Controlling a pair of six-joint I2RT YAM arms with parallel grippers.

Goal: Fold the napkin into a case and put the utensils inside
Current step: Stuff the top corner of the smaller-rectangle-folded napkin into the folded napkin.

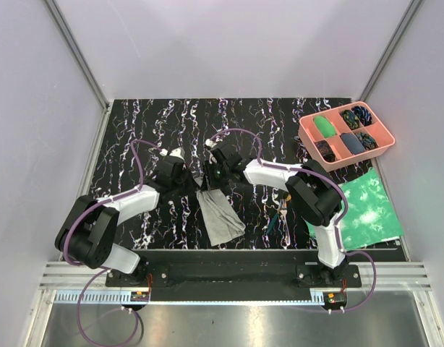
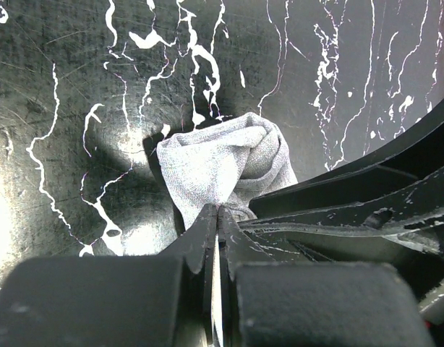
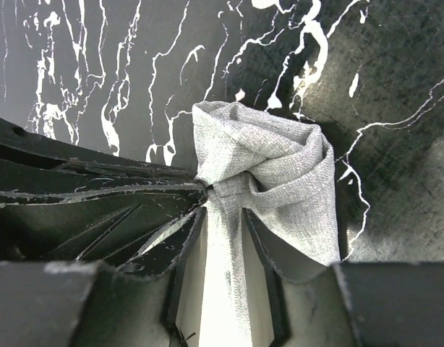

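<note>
Napkin (image 1: pixel 220 217) caught at its far end where both grippers meet, mid-table.
From overhead, the left arm folds at its elbow and its forearm runs right and away to the left gripper (image 1: pixel 194 182). Its wrist view alone shows the fingers pressed together on a pinch of grey cloth, with a bunched lobe beyond the tips. The napkin's long axis runs near to far on the black marbled table (image 1: pixel 135 130), its near end leaning right and lying flat, its far end gathered up. The right arm bends high at its elbow and reaches left to the right gripper (image 1: pixel 215 172). Only its wrist view shows the fingers partly apart with cloth filling the gap; whether they press it is unclear. The utensils (image 1: pixel 283 214) lie just right of the napkin, apart from it.
</note>
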